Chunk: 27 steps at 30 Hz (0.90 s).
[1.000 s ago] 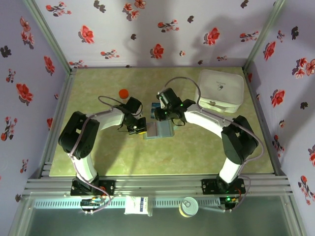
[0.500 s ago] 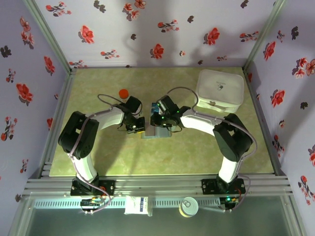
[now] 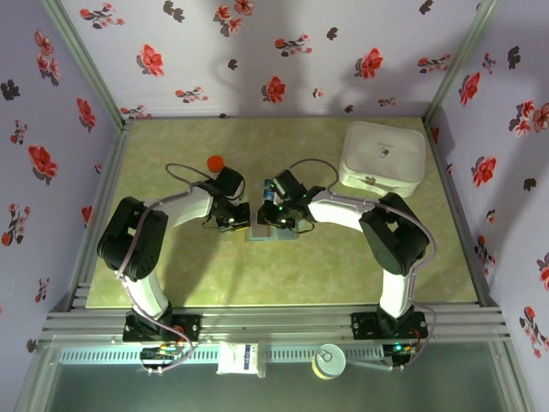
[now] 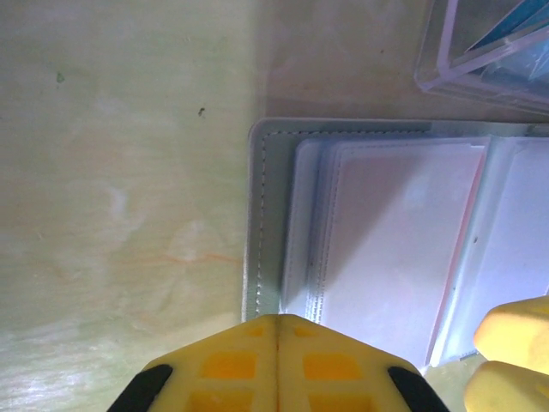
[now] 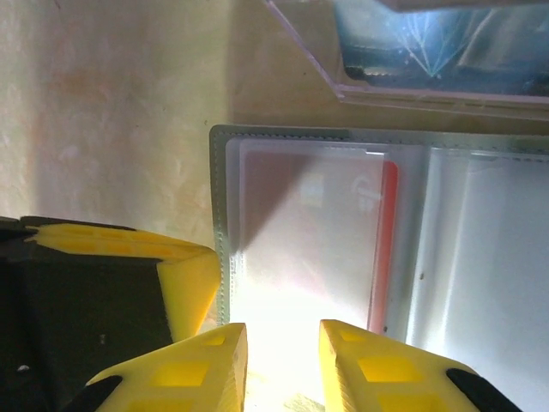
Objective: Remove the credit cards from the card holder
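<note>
The card holder (image 3: 276, 232) lies open on the table, grey rim (image 4: 257, 215) outside and pale sleeves inside. In its left pocket sits a credit card (image 5: 309, 232), washed pale by glare, with a red band (image 5: 389, 240) along its right edge. My left gripper (image 4: 276, 319) is shut, with its tip pressed on the holder's near left edge (image 5: 225, 283). My right gripper (image 5: 281, 343) is open by a narrow gap, its fingertips over the near edge of that left pocket. I see nothing pinched between them. In the top view both grippers (image 3: 243, 221) (image 3: 276, 215) meet at the holder.
A clear plastic square (image 5: 429, 60) with something blue in it lies just beyond the holder (image 4: 489, 51). A big white rounded box (image 3: 383, 156) stands at the back right. A small red-capped object (image 3: 215, 161) sits behind the left arm.
My right gripper has come down and to the left from beyond the holder onto its left panel. The left gripper has stayed shut at the holder's edge.
</note>
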Tool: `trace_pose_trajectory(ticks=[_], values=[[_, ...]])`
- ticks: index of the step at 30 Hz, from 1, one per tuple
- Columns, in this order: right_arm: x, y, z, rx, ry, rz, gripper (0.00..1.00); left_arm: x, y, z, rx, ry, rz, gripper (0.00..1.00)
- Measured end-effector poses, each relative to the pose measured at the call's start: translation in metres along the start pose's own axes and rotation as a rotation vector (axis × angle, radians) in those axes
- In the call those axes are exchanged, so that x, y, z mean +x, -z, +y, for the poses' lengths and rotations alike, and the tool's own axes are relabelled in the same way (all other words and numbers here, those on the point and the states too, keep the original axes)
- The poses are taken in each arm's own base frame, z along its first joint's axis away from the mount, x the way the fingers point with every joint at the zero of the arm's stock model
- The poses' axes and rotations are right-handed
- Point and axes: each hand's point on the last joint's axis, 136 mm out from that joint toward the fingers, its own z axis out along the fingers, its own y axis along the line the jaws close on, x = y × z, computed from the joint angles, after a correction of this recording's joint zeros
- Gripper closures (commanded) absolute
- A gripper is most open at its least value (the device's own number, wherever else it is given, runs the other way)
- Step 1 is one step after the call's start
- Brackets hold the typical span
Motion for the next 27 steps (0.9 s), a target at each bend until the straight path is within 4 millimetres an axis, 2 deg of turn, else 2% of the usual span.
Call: trace_pose_trajectory(ticks=[11, 27], values=[[0.002, -0.012, -0.005, 0.009, -0.009, 0.029, 0.74, 0.001, -0.001, 0.001, -0.003, 0.002, 0.004, 0.97], [0.006, -0.014, -0.015, 0.052, -0.021, 0.044, 0.75, 0.003, -0.008, 0.006, -0.009, 0.011, 0.028, 0.98]])
